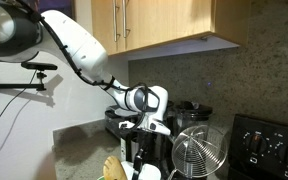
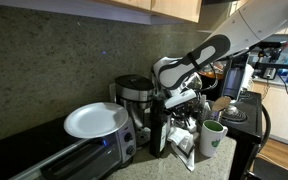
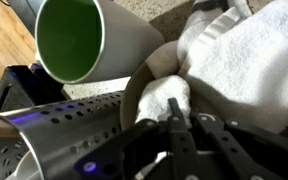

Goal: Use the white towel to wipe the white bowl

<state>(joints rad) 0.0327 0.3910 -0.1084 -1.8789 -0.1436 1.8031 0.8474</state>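
In the wrist view my gripper (image 3: 176,108) is shut on a fold of the white towel (image 3: 234,60). It presses the towel down inside the white bowl (image 3: 144,75), of which only a curved piece of rim shows to the left of the towel. In an exterior view the gripper (image 2: 180,112) points down over the towel (image 2: 184,142) on the counter, and the bowl is hidden under the towel. In an exterior view the gripper (image 1: 150,132) hangs low beside the coffee maker.
A white mug with a green inside (image 3: 79,40) stands close beside the bowl, also in an exterior view (image 2: 212,138). A coffee maker (image 2: 134,95), a white plate (image 2: 94,120) on a toaster oven, a wire basket (image 1: 199,150) and a stove (image 1: 269,145) crowd the counter.
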